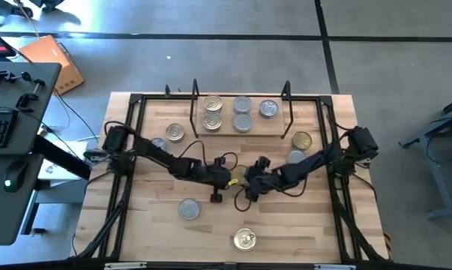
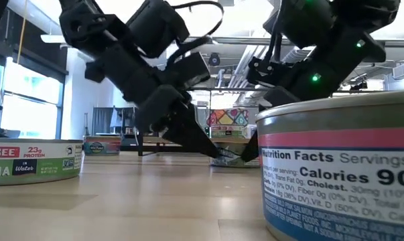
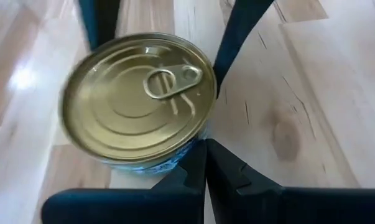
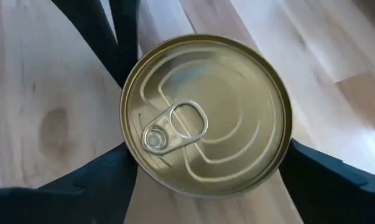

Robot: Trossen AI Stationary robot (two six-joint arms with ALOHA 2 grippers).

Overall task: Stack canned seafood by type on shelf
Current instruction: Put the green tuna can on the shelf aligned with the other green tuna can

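Shelf [image 1: 244,132] first: the low wooden board with black wire ends sits at the upper middle of the overhead picture and holds five tins, two gold-lidded ones [image 1: 213,104] one behind the other at its left, two grey-lidded ones [image 1: 243,105] in the middle and a single silver one [image 1: 268,109] to the right. Other tins lie loose on the table [image 1: 158,232]: a gold one [image 1: 175,133] and a pale one [image 1: 159,143] left of the shelf, a gold one [image 1: 302,140] and a grey one [image 1: 296,157] to its right, a grey one [image 1: 189,209] lower left and a gold one [image 1: 244,240] at the bottom centre.

Both arms meet at the table's middle, where the overhead picture partly hides what lies between them. The wrist cameras show it: a gold pull-tab tin [image 4: 206,115] standing upright on the wood. The right gripper [image 4: 206,168] has its fingers spread around that tin, one at each side. The left gripper [image 3: 204,163] is clenched, its tips pressed together right against the tin's side.

From table height, a large tin label [image 2: 339,174] fills the lower right, cut off by the frame, and the central tin is hard to make out.
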